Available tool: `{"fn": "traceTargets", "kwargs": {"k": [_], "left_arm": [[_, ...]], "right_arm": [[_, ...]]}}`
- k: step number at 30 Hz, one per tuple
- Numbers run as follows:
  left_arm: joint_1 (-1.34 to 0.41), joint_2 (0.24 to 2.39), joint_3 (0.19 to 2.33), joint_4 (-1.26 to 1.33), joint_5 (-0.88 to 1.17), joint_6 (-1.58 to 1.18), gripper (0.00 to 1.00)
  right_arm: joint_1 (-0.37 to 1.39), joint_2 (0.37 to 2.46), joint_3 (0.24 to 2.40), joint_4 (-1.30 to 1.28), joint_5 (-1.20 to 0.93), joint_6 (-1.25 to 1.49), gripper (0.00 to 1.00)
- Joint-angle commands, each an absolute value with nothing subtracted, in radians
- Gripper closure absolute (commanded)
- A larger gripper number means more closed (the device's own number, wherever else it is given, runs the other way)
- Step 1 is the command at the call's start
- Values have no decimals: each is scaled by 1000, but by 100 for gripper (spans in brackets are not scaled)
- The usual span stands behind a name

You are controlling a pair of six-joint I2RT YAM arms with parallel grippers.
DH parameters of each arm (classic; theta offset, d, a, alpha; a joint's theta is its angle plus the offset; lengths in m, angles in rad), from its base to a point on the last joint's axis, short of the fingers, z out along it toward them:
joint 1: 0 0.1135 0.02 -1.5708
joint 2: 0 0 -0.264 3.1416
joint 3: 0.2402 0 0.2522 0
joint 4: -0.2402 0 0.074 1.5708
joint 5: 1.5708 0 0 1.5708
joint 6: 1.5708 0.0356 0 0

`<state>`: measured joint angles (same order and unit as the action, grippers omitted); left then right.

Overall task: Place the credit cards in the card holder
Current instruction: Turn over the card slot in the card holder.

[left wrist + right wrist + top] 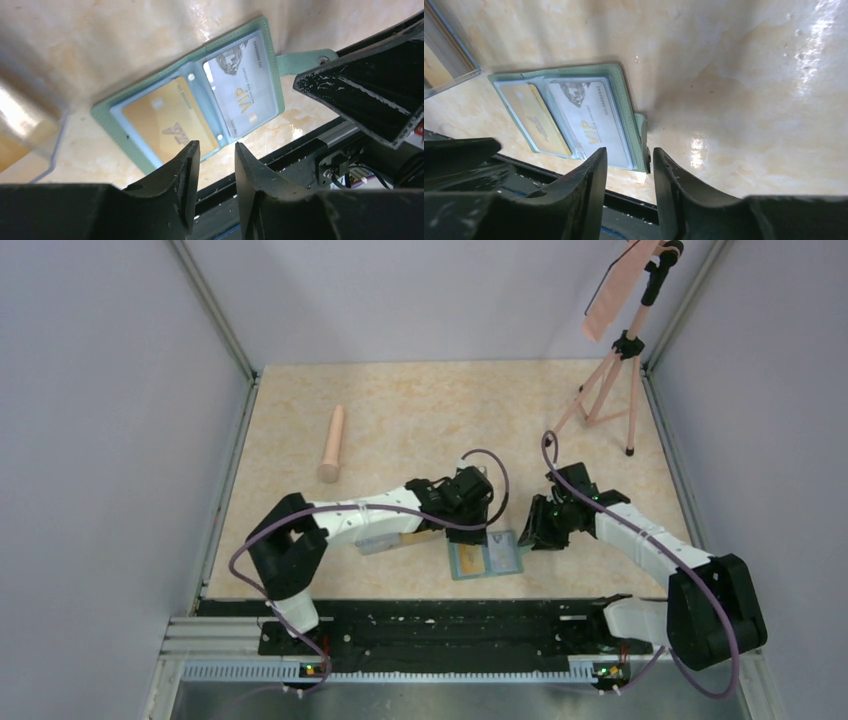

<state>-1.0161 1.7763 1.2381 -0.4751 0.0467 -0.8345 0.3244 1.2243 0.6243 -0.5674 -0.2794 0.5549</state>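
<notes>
The beige marbled tabletop (400, 400) carries a muted-green square folding card holder (485, 557), lying open and flat near the front edge between the two arms. The left gripper (216, 150) hovers above it with a narrow gap and nothing held. The right gripper (629, 155) is likewise narrowly parted and empty. A clear rectangular plastic box (385, 540) sits just beside the holder. A yellow-orange plastic card (167, 122) fills one see-through pocket and a pale whitish card (242, 95) the other.
</notes>
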Motion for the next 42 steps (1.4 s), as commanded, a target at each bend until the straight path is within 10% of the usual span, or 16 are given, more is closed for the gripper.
{"fn": "traceTargets", "kwargs": {"k": [1, 8, 18, 28, 42], "left_arm": [[-1014, 1652, 1151, -470, -37, -869, 62], [-987, 1554, 959, -382, -5, -945, 62], [-914, 1540, 872, -374, -5, -939, 62], [-853, 1627, 924, -368, 35, -896, 62], [-847, 1563, 891, -227, 178, -984, 62]], "right_arm": [[324, 1149, 691, -593, -238, 541, 53], [325, 1091, 756, -638, -216, 503, 30], [341, 1074, 800, -629, -298, 451, 29], [385, 1114, 762, -544, -437, 474, 49], [530, 1286, 708, -393, -462, 571, 100]]}}
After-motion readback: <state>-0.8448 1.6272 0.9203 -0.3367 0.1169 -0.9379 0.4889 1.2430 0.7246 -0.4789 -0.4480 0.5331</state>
